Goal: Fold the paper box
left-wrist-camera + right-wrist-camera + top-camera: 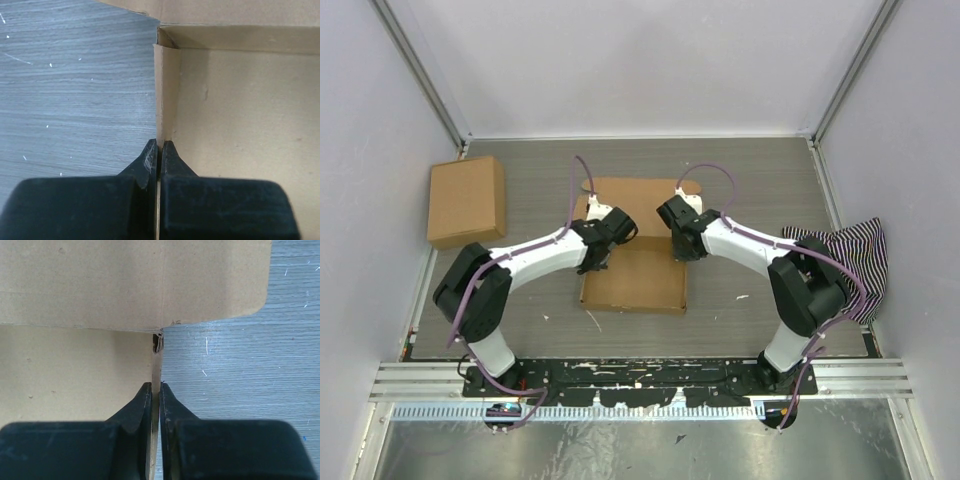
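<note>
The paper box (635,275) is a brown cardboard sheet lying mid-table, partly folded, with its side walls raised. My left gripper (597,262) is shut on the box's left wall. In the left wrist view that wall (166,90) stands upright and runs up from the closed fingertips (160,145) to the far corner. My right gripper (682,255) is shut on the right wall. In the right wrist view the thin wall edge (156,367) sits between the fingertips (155,386), with the back flap (135,280) beyond it lying flat.
A ready-made brown cardboard box (467,200) stands at the left wall. A striped cloth (845,255) lies at the right edge. The grey wood-grain tabletop (750,190) is walled on three sides.
</note>
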